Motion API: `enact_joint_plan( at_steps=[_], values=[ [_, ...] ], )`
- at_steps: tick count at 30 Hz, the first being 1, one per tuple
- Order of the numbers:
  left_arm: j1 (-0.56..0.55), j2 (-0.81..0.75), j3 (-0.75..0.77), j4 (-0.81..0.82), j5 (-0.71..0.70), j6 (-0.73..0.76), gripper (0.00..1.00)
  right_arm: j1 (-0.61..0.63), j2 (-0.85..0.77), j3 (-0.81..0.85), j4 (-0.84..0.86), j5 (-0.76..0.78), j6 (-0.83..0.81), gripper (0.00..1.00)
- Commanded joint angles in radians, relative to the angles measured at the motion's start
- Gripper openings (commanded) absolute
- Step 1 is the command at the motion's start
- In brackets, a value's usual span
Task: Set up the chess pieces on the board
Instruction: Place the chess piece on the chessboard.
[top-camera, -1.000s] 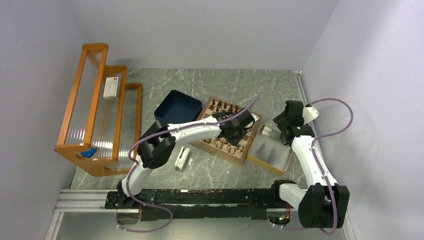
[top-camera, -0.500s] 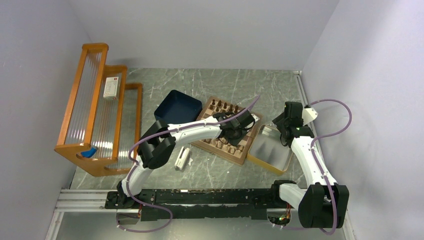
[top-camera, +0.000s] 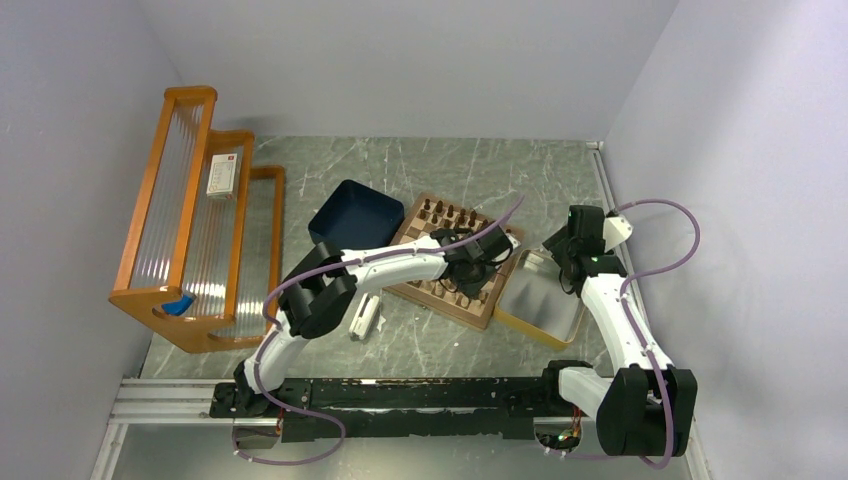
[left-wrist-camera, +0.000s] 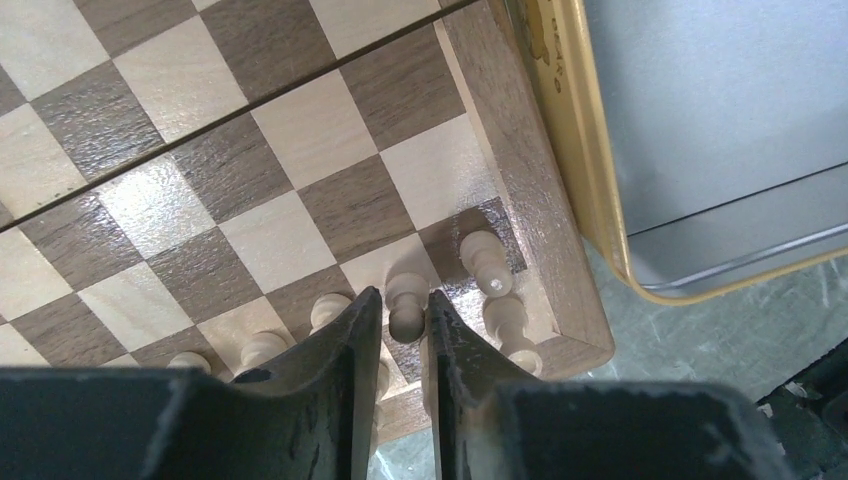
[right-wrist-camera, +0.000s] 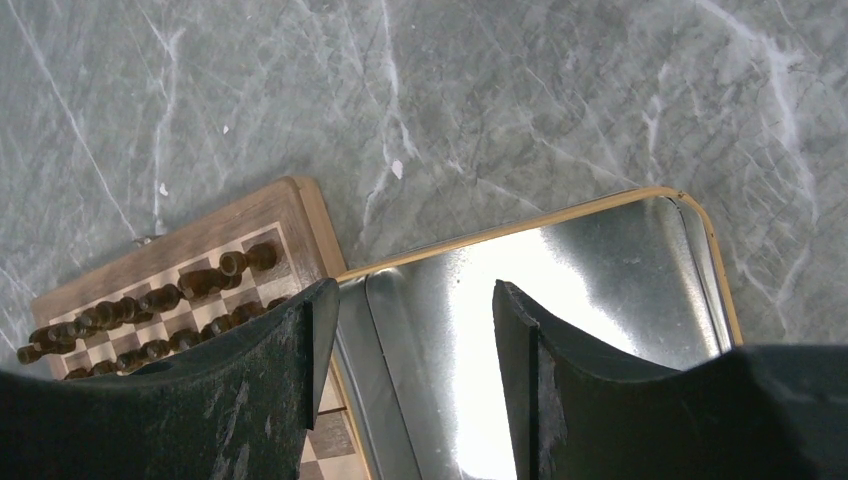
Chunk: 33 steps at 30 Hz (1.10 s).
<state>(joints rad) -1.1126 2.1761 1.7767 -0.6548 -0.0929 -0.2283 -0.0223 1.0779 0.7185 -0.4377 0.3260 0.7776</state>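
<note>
While left pincer (left-wrist-camera: 402, 305) opens around pale pawn (left-wrist-camera: 406, 292) amid crowding neighbour pawns (left-wrist-camera: 485, 262), right pincer (right-wrist-camera: 412, 300) spread over yellow-rimmed tray (right-wrist-camera: 600, 280)

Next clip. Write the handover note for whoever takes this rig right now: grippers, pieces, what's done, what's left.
Left gripper: jaws opening around a pale pawn at the corner of the board beside the tray; unclear whether the pawn touches its square.
Right gripper: open, empty, above the yellow-rimmed tray.
Done: dark pieces stand in two rows at the far side; other pale pieces stand near that corner.
Left: back away from this pawn, then check the pale rows, partly hidden by the arm.
</note>
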Motion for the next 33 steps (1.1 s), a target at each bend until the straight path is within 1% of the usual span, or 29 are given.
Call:
enact_joint_plan(
  at_steps=[1,8,14,17,24,27,29,31,33],
  values=[
    [-0.011,0.024,0.033,-0.019,-0.005,-0.004,0.29,-0.009,-0.012,-0.013,0.031,0.001,-0.009,0.62],
    [-0.01,0.016,0.052,0.0,-0.039,0.005,0.3,-0.009,-0.012,-0.022,0.037,-0.013,-0.011,0.61],
    [-0.009,0.023,0.077,-0.008,-0.036,0.011,0.32,-0.01,-0.01,-0.015,0.034,-0.018,-0.015,0.61],
    [-0.011,0.02,0.079,-0.01,-0.034,0.01,0.35,-0.01,-0.011,-0.008,0.031,-0.023,-0.02,0.62],
    [0.008,-0.039,0.086,0.011,-0.049,-0.015,0.42,-0.009,-0.011,-0.003,0.067,-0.126,-0.091,0.63],
    [0.062,-0.094,0.055,0.063,0.029,-0.045,0.44,-0.009,-0.011,0.001,0.087,-0.183,-0.121,0.63],
    [0.112,-0.146,0.019,0.114,0.078,-0.062,0.45,-0.009,-0.017,-0.001,0.107,-0.256,-0.141,0.63],
    [0.194,-0.188,-0.011,0.134,0.114,-0.07,0.46,-0.009,-0.028,-0.002,0.121,-0.333,-0.139,0.63],
    [0.281,-0.235,-0.049,0.156,0.182,-0.083,0.46,-0.009,-0.038,-0.008,0.161,-0.461,-0.155,0.63]
  ],
)
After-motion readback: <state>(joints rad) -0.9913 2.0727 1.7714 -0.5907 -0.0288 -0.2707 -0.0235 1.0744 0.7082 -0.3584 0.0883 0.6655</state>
